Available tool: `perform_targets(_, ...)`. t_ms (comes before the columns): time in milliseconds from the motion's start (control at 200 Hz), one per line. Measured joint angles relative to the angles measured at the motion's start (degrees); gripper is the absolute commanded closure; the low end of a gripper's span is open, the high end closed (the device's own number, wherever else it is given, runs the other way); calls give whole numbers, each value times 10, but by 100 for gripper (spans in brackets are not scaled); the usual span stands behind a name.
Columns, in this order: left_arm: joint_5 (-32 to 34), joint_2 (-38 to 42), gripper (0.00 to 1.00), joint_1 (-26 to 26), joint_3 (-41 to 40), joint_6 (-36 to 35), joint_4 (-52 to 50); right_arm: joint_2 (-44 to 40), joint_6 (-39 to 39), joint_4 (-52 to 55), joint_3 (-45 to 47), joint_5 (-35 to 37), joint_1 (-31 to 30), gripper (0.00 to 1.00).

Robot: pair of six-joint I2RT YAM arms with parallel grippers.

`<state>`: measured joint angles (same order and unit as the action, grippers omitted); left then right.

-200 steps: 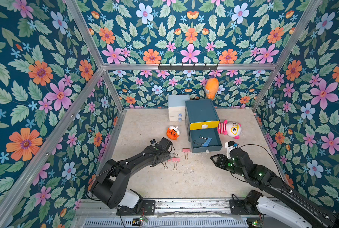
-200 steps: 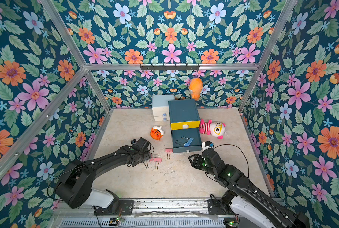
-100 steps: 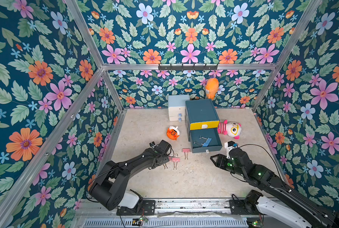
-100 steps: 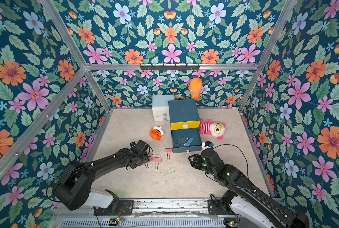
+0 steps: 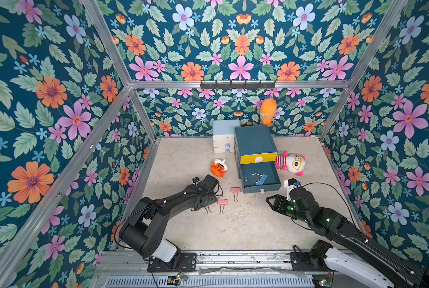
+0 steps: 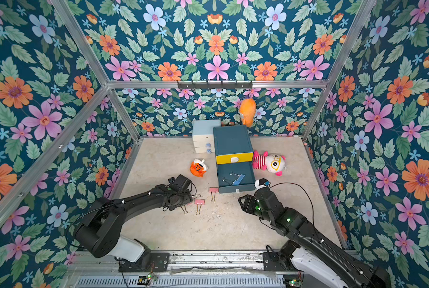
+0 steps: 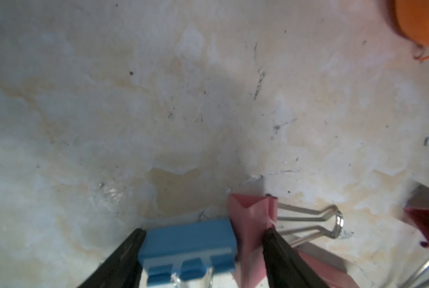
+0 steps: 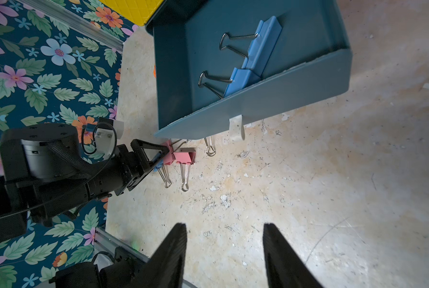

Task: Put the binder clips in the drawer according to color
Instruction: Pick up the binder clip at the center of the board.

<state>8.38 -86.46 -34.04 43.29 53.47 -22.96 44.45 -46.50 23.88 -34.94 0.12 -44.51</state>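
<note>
Left pincer (image 7: 204, 232) low, spread; right pincer (image 8: 224, 225) hovering, spread

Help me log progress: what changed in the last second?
Very little. The left gripper only shifted slightly over the blue binder clip; its jaws bracket it and one pink binder clip, grip unclear. Nothing was lifted or released. The other pink clips beside it, the pulled-out dark teal drawer with two blue clips inside and the open right gripper stayed put.

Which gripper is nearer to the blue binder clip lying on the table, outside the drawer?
Left. The left gripper straddles the blue clip; the right gripper hovers open, well apart, near the front of the pulled-out drawer.
</note>
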Motion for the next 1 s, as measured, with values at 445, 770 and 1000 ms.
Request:
perform_targets(445, 14, 43, 31, 0, -22, 2, -11, 0, -2, -1, 1, 0, 0, 48)
perform_targets(770, 31, 97, 29, 0, -51, 6, -28, 6, -4, -14, 4, 0, 0, 48)
perform_targets(1000, 24, 72, 30, 0, -51, 6, -23, 10, -4, -16, 4, -1, -4, 48)
